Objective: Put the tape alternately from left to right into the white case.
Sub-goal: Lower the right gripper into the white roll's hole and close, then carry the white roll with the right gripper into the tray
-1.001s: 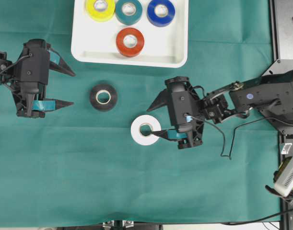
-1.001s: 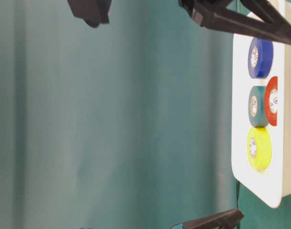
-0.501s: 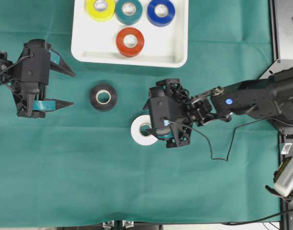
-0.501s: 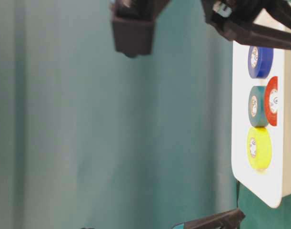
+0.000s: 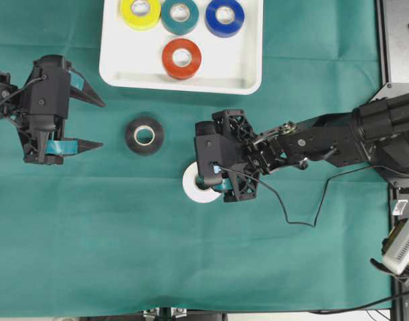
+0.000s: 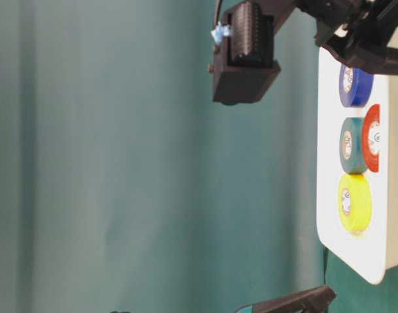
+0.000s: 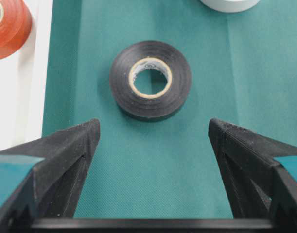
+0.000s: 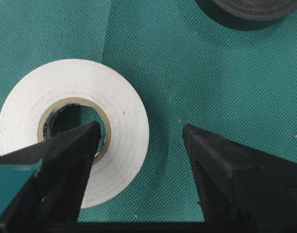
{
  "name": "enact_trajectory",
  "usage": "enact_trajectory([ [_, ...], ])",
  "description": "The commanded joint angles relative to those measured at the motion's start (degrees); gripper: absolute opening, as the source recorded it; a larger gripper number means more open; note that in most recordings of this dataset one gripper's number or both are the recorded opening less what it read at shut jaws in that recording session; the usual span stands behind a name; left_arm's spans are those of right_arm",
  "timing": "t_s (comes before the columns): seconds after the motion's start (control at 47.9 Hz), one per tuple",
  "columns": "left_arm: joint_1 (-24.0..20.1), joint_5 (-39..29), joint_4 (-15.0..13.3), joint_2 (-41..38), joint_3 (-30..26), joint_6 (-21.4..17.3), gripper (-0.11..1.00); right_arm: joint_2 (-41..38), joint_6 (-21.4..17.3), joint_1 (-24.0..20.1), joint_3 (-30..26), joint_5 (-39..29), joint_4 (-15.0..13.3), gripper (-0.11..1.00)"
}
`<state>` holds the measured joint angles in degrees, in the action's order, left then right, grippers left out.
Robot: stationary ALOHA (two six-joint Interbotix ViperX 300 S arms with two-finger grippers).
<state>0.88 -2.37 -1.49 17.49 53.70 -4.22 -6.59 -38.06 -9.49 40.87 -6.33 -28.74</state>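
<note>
Now white tape roll flat on cloth, tan core; right gripper jaws apart astride wall; left gripper agape.

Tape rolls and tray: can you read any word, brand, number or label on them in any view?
None can be read.
black tape roll: faint print on the cardboard core, too small to read.
white tape roll: dark marks inside the core, illegible.
white case: no markings visible.

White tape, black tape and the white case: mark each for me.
white tape (image 8: 121, 104): right wrist view, on its flat top face.
black tape (image 7: 180, 77): left wrist view, on its top face.
white case (image 5: 231, 67): overhead view, on its bare floor.
</note>
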Motion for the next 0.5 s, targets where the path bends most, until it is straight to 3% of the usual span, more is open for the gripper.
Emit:
enact_trajectory([
  [0.0,0.2,0.4,-0.1,0.4,-0.4,0.1,0.75,1.2,0.1,0.2,-1.0,0.2,0.1,0.78],
  [0.188,0.2,0.4,-0.1,0.4,-0.4,0.1,0.75,1.2,0.2,0.1,-1.1,0.1,0.0,0.72],
  [0.271,0.2,0.4,-0.2,0.4,-0.4,0.1,0.75,1.3,0.2,0.2,-1.4,0.2,0.1,0.56],
  [0.396,0.2,0.4,-0.2,0.4,-0.4,0.1,0.75,1.3,0.1,0.2,-1.7,0.2,0.0,0.24],
  [0.48,0.2,0.4,-0.2,0.4,-0.4,0.1,0.75,1.5,0.1,0.2,-1.8,0.2,0.0,0.24],
])
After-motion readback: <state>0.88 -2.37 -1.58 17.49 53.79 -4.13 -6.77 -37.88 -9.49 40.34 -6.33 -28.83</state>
